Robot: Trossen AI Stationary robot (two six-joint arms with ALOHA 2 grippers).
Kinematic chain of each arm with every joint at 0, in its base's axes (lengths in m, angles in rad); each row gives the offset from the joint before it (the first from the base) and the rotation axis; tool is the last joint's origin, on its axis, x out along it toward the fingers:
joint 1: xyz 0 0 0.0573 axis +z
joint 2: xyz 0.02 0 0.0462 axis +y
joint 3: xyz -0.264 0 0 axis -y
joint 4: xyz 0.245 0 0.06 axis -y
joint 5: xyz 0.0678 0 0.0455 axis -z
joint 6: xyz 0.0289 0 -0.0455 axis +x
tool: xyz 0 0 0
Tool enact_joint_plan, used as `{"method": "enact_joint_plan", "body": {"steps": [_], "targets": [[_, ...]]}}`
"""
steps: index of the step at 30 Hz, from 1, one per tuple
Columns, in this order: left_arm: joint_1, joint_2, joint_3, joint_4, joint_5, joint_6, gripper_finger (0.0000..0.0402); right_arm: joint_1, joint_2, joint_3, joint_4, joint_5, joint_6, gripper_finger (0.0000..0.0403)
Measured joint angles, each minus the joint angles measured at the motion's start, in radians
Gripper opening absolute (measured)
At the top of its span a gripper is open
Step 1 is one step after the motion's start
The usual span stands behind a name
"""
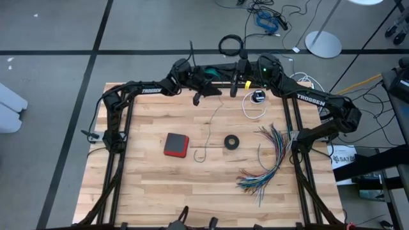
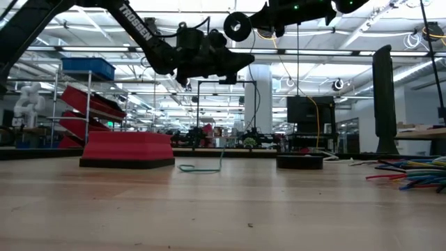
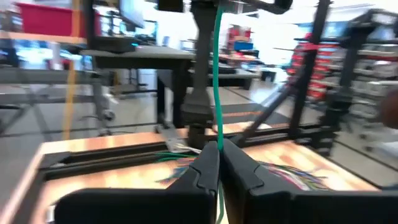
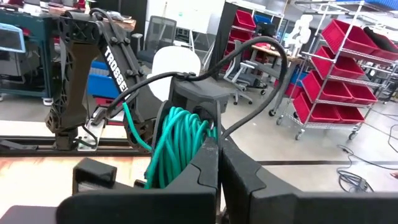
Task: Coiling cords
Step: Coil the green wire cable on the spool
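Two cords: teal cord (image 4: 177, 140) mostly coiled on right gripper, left fingers clamped on strand, tail on table (image 1: 128, 191); white cord (image 1: 250, 110) under right gripper (image 4: 219, 158), fingers together. One red box (image 1: 176, 144), one black ring (image 1: 232, 142), one wire bundle (image 1: 268, 163).

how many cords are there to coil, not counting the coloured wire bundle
2. The teal-green cord hangs from both raised pincers at the table's far edge, partly coiled, its tail trailing onto the table. The white cord lies looped on the table near the right arm's base. None seem hidden.
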Motion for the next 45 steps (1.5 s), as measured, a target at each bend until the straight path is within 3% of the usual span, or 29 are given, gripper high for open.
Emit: {"method": "enact_joint_plan", "body": {"steps": [5,14,23,28,40,45], "targets": [[0.033,0.0,0.0,0.006,-0.075,0.003,0.0004,0.0,0.0,0.0,-0.003,0.001,0.0,0.0],[0.142,0.0,0.0,-0.021,-0.087,-0.079,0.0002,-0.002,0.0,0.0,-0.105,0.021,-0.043,0.0],[0.154,0.0,0.0,-0.018,-0.063,-0.13,0.0001,-0.002,0.0,0.0,-0.348,0.218,-0.172,0.0],[0.136,0.0,0.001,-0.025,-0.064,-0.152,0.0,0.004,0.006,0.0,-0.391,0.342,-0.228,0.0],[0.126,-0.001,0.003,-0.077,-0.07,-0.189,0.0,0.044,0.067,0.0,-0.433,0.462,-0.279,0.0],[0.124,-0.002,0.003,-0.107,-0.065,-0.2,0.0,0.048,0.08,0.0,-0.427,0.466,-0.283,0.0]]}}
